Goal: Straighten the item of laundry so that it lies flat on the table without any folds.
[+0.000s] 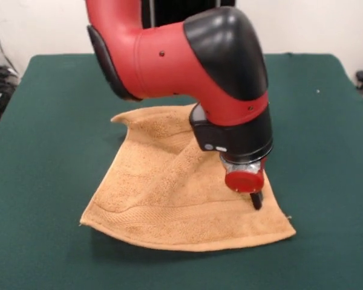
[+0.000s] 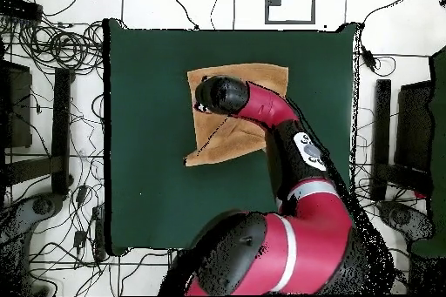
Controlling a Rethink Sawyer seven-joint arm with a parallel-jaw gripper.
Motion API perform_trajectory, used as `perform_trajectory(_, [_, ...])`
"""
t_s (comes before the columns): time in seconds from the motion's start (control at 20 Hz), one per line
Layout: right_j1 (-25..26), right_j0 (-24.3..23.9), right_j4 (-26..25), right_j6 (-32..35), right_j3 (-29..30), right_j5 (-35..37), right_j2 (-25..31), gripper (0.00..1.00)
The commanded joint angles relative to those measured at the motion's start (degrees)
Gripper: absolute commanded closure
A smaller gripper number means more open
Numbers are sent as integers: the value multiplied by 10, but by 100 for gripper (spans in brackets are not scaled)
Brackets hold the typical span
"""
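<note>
- Near the middle of the dark green worktop (image 1: 42, 151) lies the tan-orange towel (image 1: 163, 193), with open cloth on every side of it
- From the front view the towel is not flat: its near edge runs in a gentle curve with a woven band just inside it, while the far corner (image 1: 124, 119) is raised and curled, and a diagonal fold runs down from there toward the arm
- From overhead, the towel shows as a squarish patch with a second layer doubled across it on a slant, ending in a pointed corner (image 2: 189, 162) on the side nearer the robot's base
- The red and black arm (image 1: 187, 54) reaches down over the towel; its end effector (image 1: 255, 199) is a dark tip below a red cap, touching or just above the pile close to one side edge
- The end effector is closed, but whether it is pinching cloth cannot be told; only that single dark tip shows
- Judging by its look, the towel is light, soft and limp, with a fluffy pile that should grip the worktop cloth rather than slide freely; it will drape and trail, not hold a shape
- Best hold is probably the folded-over corner or the flat woven band, pinched at the very edge and drawn outward away from the fold
</note>
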Motion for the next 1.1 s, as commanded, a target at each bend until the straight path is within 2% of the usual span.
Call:
perform_trajectory(0.05, [103,-20,10,110,36,-143,128,100])
perform_trajectory(0.3, [122,-57,-16,101,53,-202,192,100])
perform_trajectory(0.45, [128,-73,-25,100,57,-211,217,100])
perform_trajectory(0.8, [138,-62,-28,114,34,-210,213,100])
perform_trajectory(1.1, [126,-61,-31,114,43,-204,203,100])
